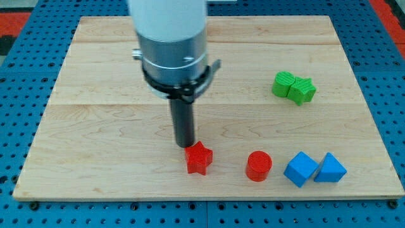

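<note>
My tip (185, 145) rests on the wooden board (95, 126), right against the upper left side of the red star (199, 158); it looks to be touching it. To the right of the star stands a red cylinder (259, 166). Further right, near the view's bottom, a blue cube (300, 169) and a blue triangular block (330, 168) sit side by side, touching. Up at the view's right, two green blocks (293, 87) sit pressed together.
The board lies on a blue perforated table (19, 76). The arm's grey and white body (172, 44) hangs over the board's upper middle and hides part of it.
</note>
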